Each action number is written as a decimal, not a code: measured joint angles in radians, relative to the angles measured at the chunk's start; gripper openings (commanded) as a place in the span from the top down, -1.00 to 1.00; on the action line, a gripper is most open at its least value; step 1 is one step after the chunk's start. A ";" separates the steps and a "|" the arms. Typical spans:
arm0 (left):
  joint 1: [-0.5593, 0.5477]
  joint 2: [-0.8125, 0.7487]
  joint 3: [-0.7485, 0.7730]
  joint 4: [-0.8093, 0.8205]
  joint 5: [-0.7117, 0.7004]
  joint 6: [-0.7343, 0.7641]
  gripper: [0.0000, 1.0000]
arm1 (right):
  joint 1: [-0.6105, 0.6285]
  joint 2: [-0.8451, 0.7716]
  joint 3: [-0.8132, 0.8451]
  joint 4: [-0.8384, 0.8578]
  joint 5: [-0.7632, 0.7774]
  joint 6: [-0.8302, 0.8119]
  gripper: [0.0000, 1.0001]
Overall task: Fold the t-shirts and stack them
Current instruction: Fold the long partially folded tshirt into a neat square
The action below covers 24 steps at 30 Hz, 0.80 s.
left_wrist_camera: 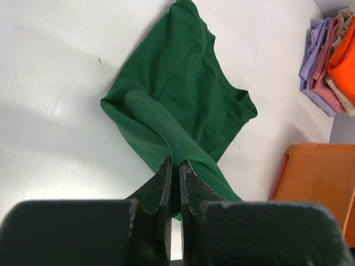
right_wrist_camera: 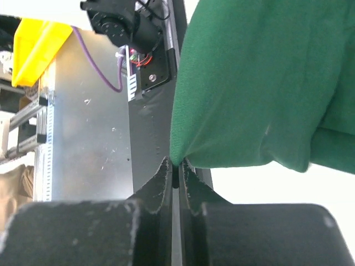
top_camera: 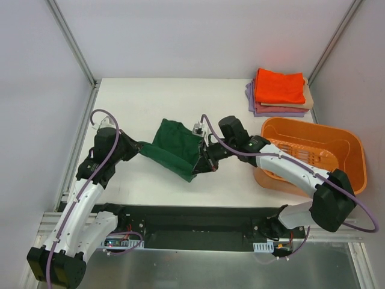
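White arms (top_camera: pixel 78 208) with black joints — a purple cable (top_camera: pixel 106 111) loops along each. The left gripper (left_wrist_camera: pixel 175 166) and right gripper (right_wrist_camera: pixel 175 165) are black.

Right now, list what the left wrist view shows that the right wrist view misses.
Left wrist only: the stack of folded orange, tan and lavender cloth shirts, a corner of the orange plastic basket. Right wrist only: a yellow bin, a purple cable, the black base plate. Both: the white table, the dark green cloth t-shirt, pinched by the shut left pincer and the shut right pincer.
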 measured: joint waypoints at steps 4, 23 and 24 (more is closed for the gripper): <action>0.000 0.069 0.052 -0.005 -0.002 -0.007 1.00 | -0.073 0.001 0.000 0.000 0.016 0.041 0.99; -0.011 0.644 0.372 0.152 0.032 -0.006 1.00 | -0.348 0.242 0.165 0.000 0.157 0.053 0.99; -0.012 0.679 0.394 0.152 0.033 0.000 1.00 | -0.353 0.264 0.179 0.000 0.161 0.053 0.99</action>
